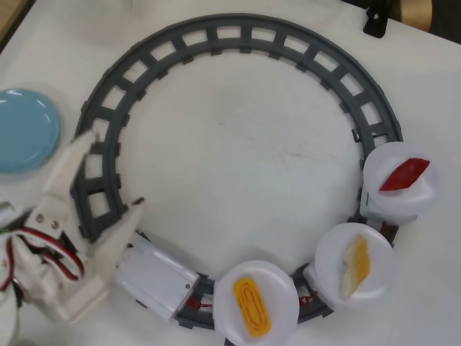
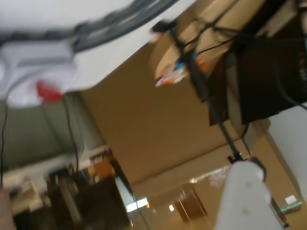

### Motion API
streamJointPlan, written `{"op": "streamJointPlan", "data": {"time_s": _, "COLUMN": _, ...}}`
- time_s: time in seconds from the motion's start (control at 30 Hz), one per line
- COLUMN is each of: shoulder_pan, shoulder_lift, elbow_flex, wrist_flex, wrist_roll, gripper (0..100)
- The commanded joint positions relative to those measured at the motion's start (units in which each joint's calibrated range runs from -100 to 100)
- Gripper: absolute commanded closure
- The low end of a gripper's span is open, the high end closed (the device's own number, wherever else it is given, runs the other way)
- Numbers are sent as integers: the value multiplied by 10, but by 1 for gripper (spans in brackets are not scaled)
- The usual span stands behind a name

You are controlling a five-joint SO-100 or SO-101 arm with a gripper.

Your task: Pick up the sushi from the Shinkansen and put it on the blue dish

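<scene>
Hand (image 1: pixel 114 170) spread wide over the track's left edge (image 1: pixel 101 194), holding nothing; Shinkansen (image 1: pixel 155 277) just beside it

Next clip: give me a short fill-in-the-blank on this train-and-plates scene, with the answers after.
1. The sushi lies on the ___ of the three white plates.
2. The blue dish holds ___.
3. The gripper is ___, straddling the track.
4. The red piece rides the plate ___ from the Shinkansen.

Answers: middle; nothing; open; farthest
</scene>
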Motion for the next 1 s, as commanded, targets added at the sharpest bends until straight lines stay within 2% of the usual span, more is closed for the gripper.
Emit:
{"op": "streamJointPlan", "data": {"time_s": 0.0, "shoulder_pan": 26, "shoulder_lift": 1, "elbow_flex": -46, "wrist_flex": -2, "wrist_roll": 32, "gripper": 69}}
{"op": "streamJointPlan", "data": {"time_s": 0.3, "shoulder_pan": 54, "shoulder_lift": -4, "elbow_flex": -61, "wrist_flex": 3, "wrist_roll": 64, "gripper": 69}}
{"op": "streamJointPlan", "data": {"time_s": 0.7, "shoulder_pan": 117, "shoulder_lift": -6, "elbow_flex": -60, "wrist_flex": 7, "wrist_roll": 151, "gripper": 69}}
{"op": "streamJointPlan", "data": {"time_s": 0.87, "shoulder_pan": 140, "shoulder_lift": 1, "elbow_flex": -84, "wrist_flex": 82, "wrist_roll": 197, "gripper": 69}}
{"op": "streamJointPlan", "data": {"time_s": 0.97, "shoulder_pan": 148, "shoulder_lift": 2, "elbow_flex": -94, "wrist_flex": 104, "wrist_roll": 204, "gripper": 69}}
